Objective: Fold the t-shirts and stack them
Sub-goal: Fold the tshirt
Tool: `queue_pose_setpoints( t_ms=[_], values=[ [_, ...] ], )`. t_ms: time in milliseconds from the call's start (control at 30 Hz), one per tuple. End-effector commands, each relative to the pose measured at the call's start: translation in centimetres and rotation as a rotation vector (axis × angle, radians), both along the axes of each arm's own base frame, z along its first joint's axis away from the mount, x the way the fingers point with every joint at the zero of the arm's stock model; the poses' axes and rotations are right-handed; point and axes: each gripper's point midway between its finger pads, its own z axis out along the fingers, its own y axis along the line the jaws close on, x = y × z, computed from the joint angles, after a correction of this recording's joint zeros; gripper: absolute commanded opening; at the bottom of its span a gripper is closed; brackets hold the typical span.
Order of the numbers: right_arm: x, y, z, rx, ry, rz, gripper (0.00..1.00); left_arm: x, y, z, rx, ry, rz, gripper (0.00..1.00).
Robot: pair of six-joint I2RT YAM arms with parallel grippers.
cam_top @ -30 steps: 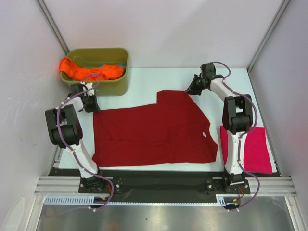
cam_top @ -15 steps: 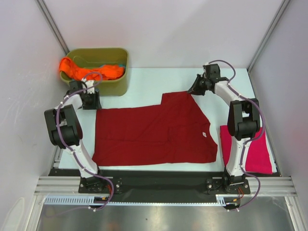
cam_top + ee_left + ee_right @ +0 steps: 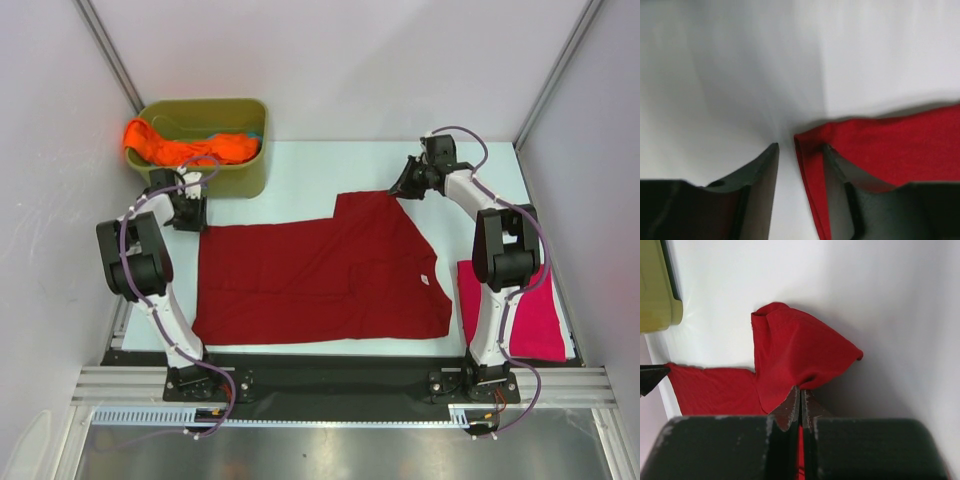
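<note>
Creases cross the dark red t-shirt (image 3: pixel 320 275) spread on the table (image 3: pixel 300 172); right gripper (image 3: pixel 399 188) jaws pinch its far sleeve, left gripper (image 3: pixel 189 221) jaws stand parted at its corner.

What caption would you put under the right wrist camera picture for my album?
Right gripper, shut, pinches a bunched corner of the dark red t-shirt over the white table.

Pale white table (image 3: pixel 300 170) carrying a dark red t-shirt (image 3: pixel 320 280) spread mostly flat across the middle; a folded magenta-pink t-shirt (image 3: pixel 535 310) at the near right edge, just beside the red one; an olive-green tub (image 3: pixel 235 180) standing at the far left corner, near the red shirt's far left corner
</note>
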Motion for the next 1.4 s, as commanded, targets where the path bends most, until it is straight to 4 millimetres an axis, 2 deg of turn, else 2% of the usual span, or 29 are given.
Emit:
queue_pose_setpoints(
  t_ms=[0,33,100,133,200,333,433,467,500,533,567,600,633,667,700,767,800,833,867,900,933,967,1000,1033,1267,1367],
  values=[
    [0.8,-0.5,3.9,0.002,-0.113,-0.005,0.0,0.8,-1.1,-0.7,-0.012,0.027,-0.055,0.43],
    [0.8,-0.6,3.8,0.002,-0.111,-0.008,0.0,0.9,-1.2,-0.9,-0.005,0.03,-0.071,0.4],
    [0.8,-0.7,4.0,0.005,-0.115,-0.013,0.0,1.0,-1.8,-0.8,-0.002,0.027,-0.094,0.24],
    [0.8,-0.8,4.2,0.004,-0.121,-0.013,0.0,1.0,-2.0,-0.6,-0.005,0.019,-0.106,0.12],
    [0.6,-0.8,4.4,0.005,-0.123,-0.01,0.0,1.3,-2.1,0.1,-0.006,-0.017,-0.114,0.01],
    [0.0,-0.9,4.7,-0.016,-0.128,0.006,0.0,0.6,-3.7,2.9,-0.047,-0.121,-0.174,0.0],
    [-1.3,-1.4,4.9,-0.062,-0.126,0.024,0.0,0.2,-4.1,4.8,-0.032,-0.191,-0.219,0.0],
    [-2.1,-1.6,5.5,-0.077,-0.129,0.028,0.0,-0.1,-4.2,5.1,-0.027,-0.199,-0.231,0.0],
    [-2.7,-1.6,5.3,-0.088,-0.121,0.033,0.0,-0.3,-4.1,6.2,-0.006,-0.227,-0.253,0.0],
    [-3.4,-1.6,5.3,-0.115,-0.13,0.047,0.0,-0.8,-4.3,6.3,-0.004,-0.227,-0.264,0.0],
    [-5.0,-1.8,4.7,-0.133,-0.104,0.053,0.0,-1.1,-4.5,6.9,-0.009,-0.241,-0.28,0.0],
    [-5.7,-1.8,4.7,-0.147,-0.106,0.056,0.0,-1.6,-4.8,7.9,-0.003,-0.266,-0.31,0.0],
    [-6.4,-2.1,4.3,-0.169,-0.1,0.055,0.0,-2.4,-4.9,8.1,-0.008,-0.256,-0.324,0.0],
    [-7.9,-2.1,3.0,-0.179,-0.066,0.062,0.0,-3.1,-5.4,8.5,-0.014,-0.261,-0.352,0.0],
    [-8.8,-2.3,3.7,-0.182,-0.084,0.06,0.0,-4.1,-5.4,9.2,0.016,-0.276,-0.397,0.0],
    [-10.1,-2.8,3.5,-0.19,-0.074,0.04,0.0,-6.3,-5.4,8.9,0.025,-0.24,-0.441,0.0],
    [-11.5,-3.1,2.2,-0.198,-0.039,0.04,0.0,-7.2,-5.3,9.3,0.059,-0.254,-0.497,0.0],
    [-12.3,-3.4,2.7,-0.204,-0.047,0.028,0.0,-9.3,-5.0,8.0,0.042,-0.192,-0.505,0.0],
    [-13.2,-3.5,2.3,-0.213,-0.033,0.028,0.0,-10.3,-4.8,7.7,0.045,-0.171,-0.519,0.0],
    [-14.7,-3.9,1.7,-0.224,-0.01,0.023,0.0,-12.2,-4.4,7.0,0.047,-0.126,-0.547,0.0],
    [-15.5,-4.2,1.1,-0.23,0.005,0.022,0.0,-13.0,-4.5,6.6,0.048,-0.106,-0.576,0.0],
    [-16.2,-4.3,0.7,-0.228,0.023,0.013,0.0,-13.8,-3.9,6.6,0.074,-0.105,-0.6,0.0],
    [-17.7,-4.5,-0.6,-0.233,0.062,0.01,0.0,-14.9,-3.7,5.8,0.077,-0.073,-0.604,0.0],
    [-18.3,-4.8,-0.7,-0.237,0.069,-0.002,0.0,-15.9,-3.7,5.4,0.073,-0.049,-0.614,0.0],
    [-22.0,-6.0,-3.6,-0.258,0.171,-0.063,0.01,-17.9,-2.4,4.1,0.104,0.0,-0.633,0.0],
    [-23.1,-5.9,-4.5,-0.244,0.212,-0.075,0.14,-18.1,-2.8,3.9,0.082,0.003,-0.649,0.01]
  ],
)
